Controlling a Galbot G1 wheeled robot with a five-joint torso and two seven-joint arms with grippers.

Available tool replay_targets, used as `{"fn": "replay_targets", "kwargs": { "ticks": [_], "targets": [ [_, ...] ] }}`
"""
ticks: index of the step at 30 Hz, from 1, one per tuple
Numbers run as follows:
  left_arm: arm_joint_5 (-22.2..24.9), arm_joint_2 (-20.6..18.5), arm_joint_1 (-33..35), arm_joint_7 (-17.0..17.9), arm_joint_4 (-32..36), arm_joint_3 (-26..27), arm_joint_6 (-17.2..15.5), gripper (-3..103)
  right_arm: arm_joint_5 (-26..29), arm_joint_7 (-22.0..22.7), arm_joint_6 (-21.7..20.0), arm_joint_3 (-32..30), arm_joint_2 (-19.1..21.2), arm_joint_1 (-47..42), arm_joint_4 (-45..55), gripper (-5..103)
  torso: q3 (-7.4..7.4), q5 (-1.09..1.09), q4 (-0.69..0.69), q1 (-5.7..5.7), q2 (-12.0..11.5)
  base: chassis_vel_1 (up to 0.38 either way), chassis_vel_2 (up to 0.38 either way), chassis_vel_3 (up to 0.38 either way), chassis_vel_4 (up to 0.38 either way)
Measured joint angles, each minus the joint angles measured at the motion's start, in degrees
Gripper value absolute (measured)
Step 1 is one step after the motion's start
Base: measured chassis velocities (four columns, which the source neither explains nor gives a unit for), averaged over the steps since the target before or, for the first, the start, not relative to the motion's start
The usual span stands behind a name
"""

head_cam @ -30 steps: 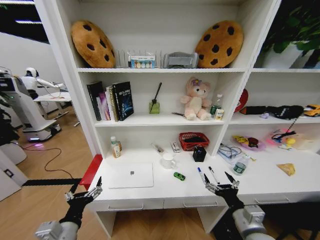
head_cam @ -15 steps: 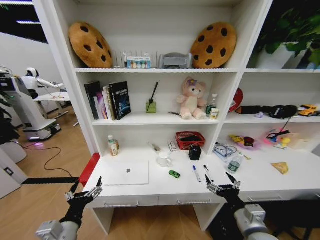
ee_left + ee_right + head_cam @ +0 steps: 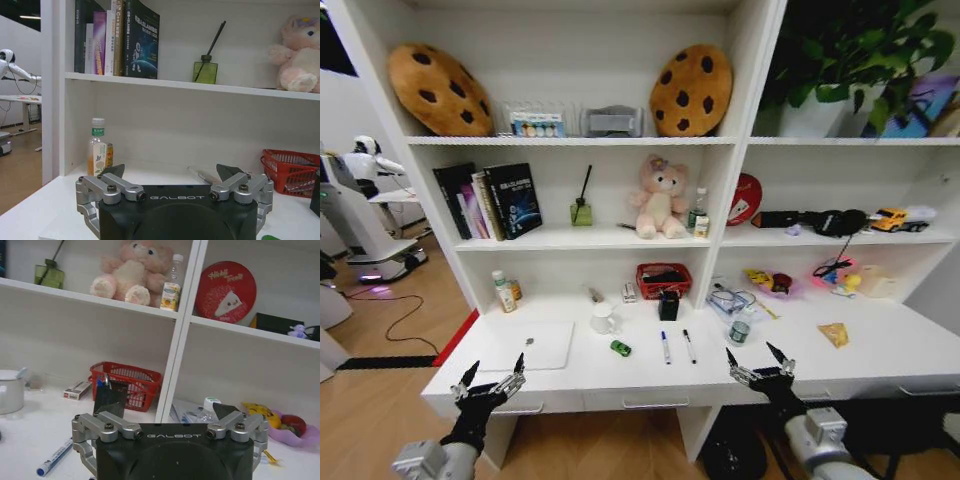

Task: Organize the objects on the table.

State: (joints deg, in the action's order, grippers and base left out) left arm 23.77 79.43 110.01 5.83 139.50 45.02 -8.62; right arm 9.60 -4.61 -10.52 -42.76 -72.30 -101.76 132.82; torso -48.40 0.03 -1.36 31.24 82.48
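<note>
- Now our left gripper [image 3: 492, 372] and right gripper [image 3: 758, 357] hang in front of the table [image 3: 880, 350] edge, fingers spread apart, holding nothing.
- Our whole view has slid since a second ago, so we turned; the things did not move. Nothing is tidied yet.
- From our head we see the laptop [image 3: 528, 346], toy car [image 3: 620, 348] and two pens [image 3: 677, 346] lying apart on the table.
- Our right wrist view shows one pen [image 3: 55, 457] and a red basket [image 3: 134, 382] up close; our left wrist view shows a small bottle [image 3: 97, 153].
</note>
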Motion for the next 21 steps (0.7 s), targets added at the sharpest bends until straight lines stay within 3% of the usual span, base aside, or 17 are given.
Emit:
{"fn": "replay_targets", "kwargs": {
  "ticks": [2, 4, 5, 6, 8, 11, 13, 14, 17, 20, 21],
  "targets": [
    [0.00, 0.00, 0.00, 0.00, -0.01, 0.00, -0.01, 100, 0.41, -0.32, 0.14, 1.12, 1.54, 0.47, -0.20, 100, 0.01, -0.05, 0.01, -0.01, 0.01, -0.042, -0.119, 0.102, 0.054],
    [0.00, -0.01, 0.00, 0.03, 0.00, 0.01, -0.01, 100, 3.16, -0.64, -0.30, 3.37, 7.07, 1.84, -1.12, 100, 0.01, 0.00, 0.01, -0.02, 0.01, 0.021, -0.021, 0.039, 0.041],
    [0.00, -0.01, 0.00, 0.03, 0.00, 0.01, -0.01, 100, 3.16, -0.64, -0.30, 3.37, 7.07, 1.84, -1.12, 100, 0.01, 0.00, 0.01, -0.02, 0.01, 0.050, 0.017, 0.003, 0.041],
    [0.00, -0.02, 0.00, 0.05, -0.01, 0.02, -0.01, 100, 4.78, -0.80, -0.70, 4.55, 10.56, 2.93, -2.00, 100, 0.01, -0.08, 0.02, -0.02, 0.02, 0.050, 0.052, -0.048, -0.026],
    [0.00, -0.04, 0.00, 0.09, -0.01, 0.04, -0.01, 100, 9.58, -1.55, -1.74, 8.15, 16.71, 7.03, -4.61, 100, 0.01, -0.03, 0.01, -0.02, 0.02, 0.050, 0.063, -0.072, -0.064],
    [0.00, -0.03, 0.00, 0.12, -0.02, 0.04, -0.01, 100, 11.96, -2.09, -2.13, 10.65, 19.10, 10.04, -6.14, 100, 0.01, -0.04, 0.02, -0.02, 0.01, 0.053, 0.045, -0.044, -0.068],
    [0.00, -0.03, 0.00, 0.14, -0.01, 0.05, -0.01, 100, 17.73, -5.12, -3.48, 17.64, 23.74, 18.64, -9.89, 100, 0.01, -0.03, 0.03, -0.02, 0.01, 0.000, 0.000, 0.000, 0.000],
    [0.00, -0.03, 0.00, 0.14, -0.01, 0.05, -0.01, 100, 17.73, -5.12, -3.48, 17.64, 23.74, 18.64, -9.89, 100, 0.01, -0.03, 0.03, -0.02, 0.01, 0.000, 0.000, 0.000, 0.000],
    [0.00, -0.02, -0.01, 0.13, -0.02, 0.02, -0.01, 100, 21.90, -8.90, -5.13, 23.19, 26.18, 24.68, -12.61, 100, 0.00, -0.01, 0.03, -0.01, 0.01, 0.000, 0.000, 0.000, 0.000],
    [0.00, -0.02, -0.01, 0.03, -0.01, 0.01, -0.01, 100, 24.42, -21.45, -10.09, 31.71, 28.95, 36.33, -18.63, 100, 0.00, -0.04, 0.02, -0.01, 0.00, 0.000, 0.000, 0.000, 0.000],
    [0.00, -0.02, -0.01, 0.03, -0.01, 0.01, -0.01, 100, 24.42, -21.45, -10.09, 31.71, 28.95, 36.33, -18.63, 100, 0.00, -0.04, 0.02, -0.01, 0.00, 0.000, 0.000, 0.000, 0.000]
  ]
}}
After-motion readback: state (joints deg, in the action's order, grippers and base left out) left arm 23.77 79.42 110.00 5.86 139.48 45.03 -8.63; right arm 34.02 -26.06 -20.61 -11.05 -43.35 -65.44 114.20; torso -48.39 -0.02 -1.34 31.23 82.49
